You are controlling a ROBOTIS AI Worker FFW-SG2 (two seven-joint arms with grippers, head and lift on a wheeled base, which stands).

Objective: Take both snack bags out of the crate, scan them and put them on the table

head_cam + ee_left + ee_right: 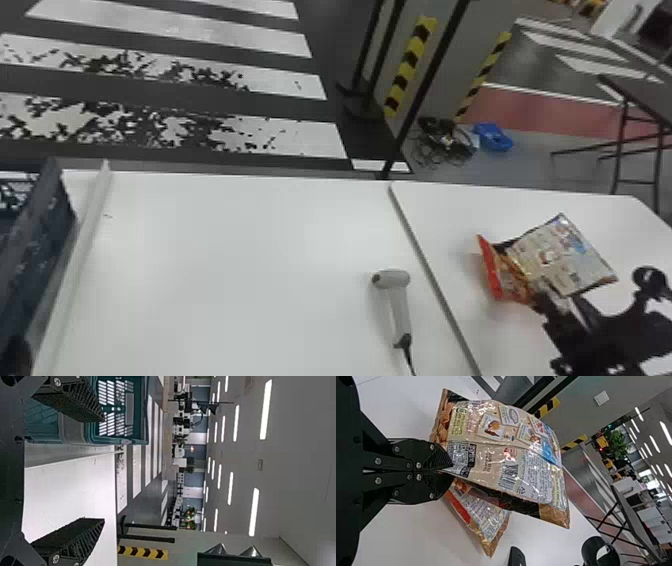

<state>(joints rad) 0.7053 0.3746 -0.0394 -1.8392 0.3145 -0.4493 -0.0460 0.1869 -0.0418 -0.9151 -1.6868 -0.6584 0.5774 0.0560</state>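
Observation:
In the head view my right gripper [549, 296] is over the right part of the table, holding a snack bag [555, 255]. The right wrist view has my right gripper [450, 469] shut on one edge of that snack bag [518, 469], its barcode side showing. Partly beneath it is the second snack bag [484, 512], whose red and orange end [492, 270] sticks out on the left in the head view. A blue-green crate [136, 435] is near my left gripper [104, 469], which stands open with nothing between its fingers.
A grey-white handheld scanner [398, 305] lies on the white table [225, 270], left of the table seam, its cable running off the front. The crate's dark side wall [37, 240] stands at the far left beside a raised white edge [80, 260].

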